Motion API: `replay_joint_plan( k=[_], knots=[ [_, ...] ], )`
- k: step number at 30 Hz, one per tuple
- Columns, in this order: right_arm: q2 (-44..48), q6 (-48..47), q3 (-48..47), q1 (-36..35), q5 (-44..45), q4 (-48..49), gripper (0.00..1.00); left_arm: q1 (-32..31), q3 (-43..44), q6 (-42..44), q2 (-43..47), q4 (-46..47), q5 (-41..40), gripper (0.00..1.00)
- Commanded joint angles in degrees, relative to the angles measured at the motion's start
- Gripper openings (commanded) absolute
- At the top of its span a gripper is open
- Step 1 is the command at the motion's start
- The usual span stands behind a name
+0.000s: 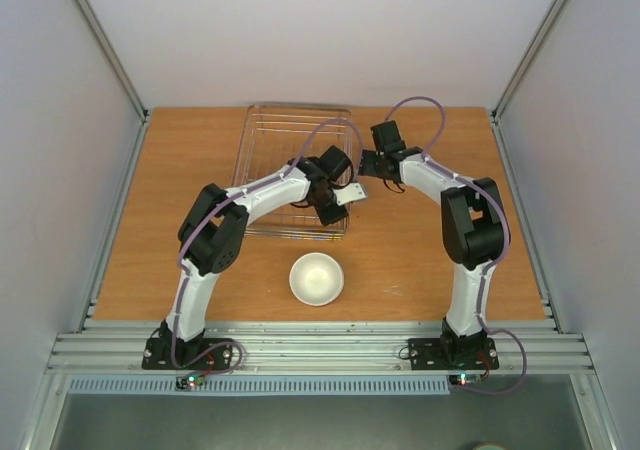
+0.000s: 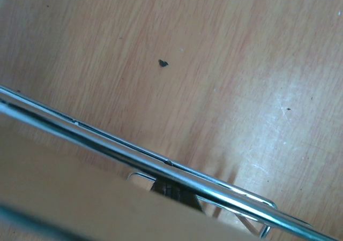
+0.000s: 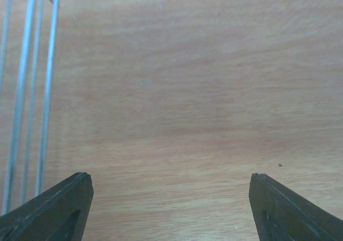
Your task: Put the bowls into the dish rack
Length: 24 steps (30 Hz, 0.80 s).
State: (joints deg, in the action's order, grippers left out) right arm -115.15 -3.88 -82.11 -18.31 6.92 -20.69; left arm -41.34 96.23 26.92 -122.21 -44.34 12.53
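Observation:
A plain white bowl (image 1: 316,278) stands upright on the wooden table, in front of the dish rack (image 1: 270,160); no other bowls show. My left gripper (image 1: 328,210) is down at the rack's front right corner. In the left wrist view its dark shut fingertips (image 2: 170,190) lie right behind the rack's rim wire (image 2: 107,144); whether they pinch the wire I cannot tell. My right gripper (image 1: 368,162) hovers just right of the rack. It is open (image 3: 171,209), with only bare wood between its fingers (image 3: 59,209).
The rack's side wires (image 3: 27,91) run along the left edge of the right wrist view. A blurred tan surface (image 2: 64,198) fills the lower left of the left wrist view. Grey walls and metal rails enclose the table (image 1: 430,260).

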Motion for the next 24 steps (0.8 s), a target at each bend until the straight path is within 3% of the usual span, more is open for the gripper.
replay_joint_plan(
  k=[1, 8, 13, 17, 19, 20, 24],
  knots=[
    [3.57, 1.28, 1.62, 0.29, 1.54, 2.94, 0.82, -0.96, 2.1, -2.23, -1.14, 3.14, 0.59, 0.0],
    [5.92, 1.25, 3.99, 0.28, 1.29, 2.73, 0.81, -1.11, -1.87, -6.9, 2.8, 12.48, -10.44, 0.01],
    [6.71, 1.32, 4.98, 0.29, 1.04, 0.77, 0.81, -1.09, -1.9, -7.78, 5.21, 10.61, -10.42, 0.02],
    [8.01, 1.53, 6.25, 0.28, 0.84, 0.74, 0.8, -1.06, -3.59, -7.81, 8.2, 9.43, -9.2, 0.12],
    [8.41, 1.34, 6.58, 0.24, 0.96, 0.43, 0.8, -1.06, -4.59, -7.22, 9.81, 8.92, -9.24, 0.25],
    [8.59, 1.25, 6.68, 0.28, 1.07, 0.25, 0.8, -1.01, -5.11, -7.01, 10.66, 8.76, -9.66, 0.27],
    [9.66, 1.15, 7.7, 0.26, 0.75, -0.48, 0.8, 0.66, -9.34, -6.65, 16.53, 12.76, -12.29, 0.19]
  ],
)
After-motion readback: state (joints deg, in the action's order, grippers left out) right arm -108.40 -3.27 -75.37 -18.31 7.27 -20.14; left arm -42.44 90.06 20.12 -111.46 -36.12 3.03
